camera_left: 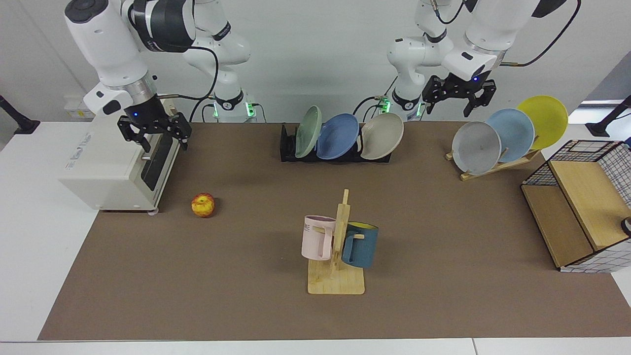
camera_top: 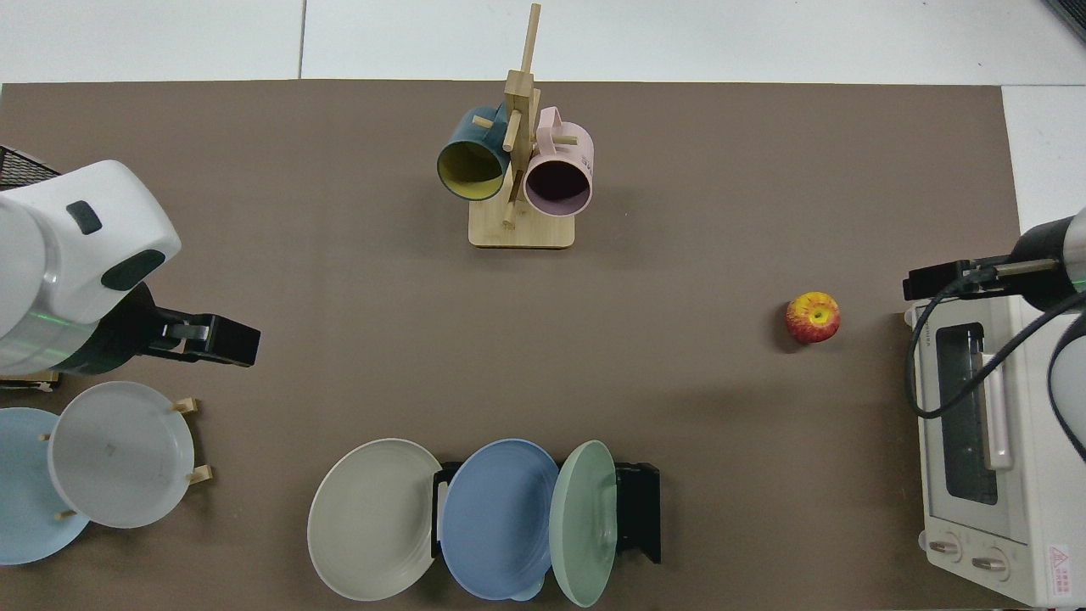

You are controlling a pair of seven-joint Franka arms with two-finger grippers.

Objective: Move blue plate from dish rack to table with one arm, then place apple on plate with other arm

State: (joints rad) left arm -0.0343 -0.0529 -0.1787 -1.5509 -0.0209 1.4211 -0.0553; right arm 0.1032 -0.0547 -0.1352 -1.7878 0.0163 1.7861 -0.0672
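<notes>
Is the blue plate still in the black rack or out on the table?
In the rack. The blue plate leans in the dish rack between a green plate and a beige plate.

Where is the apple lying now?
In the facing view, the apple lies on the brown table at the left, beside the white toaster oven, untouched by either hand.

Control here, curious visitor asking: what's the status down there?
Left gripper open above wooden rack; right gripper open over oven. Blue plate in dish rack, apple on table. Green plate, beige plate flank it.
</notes>
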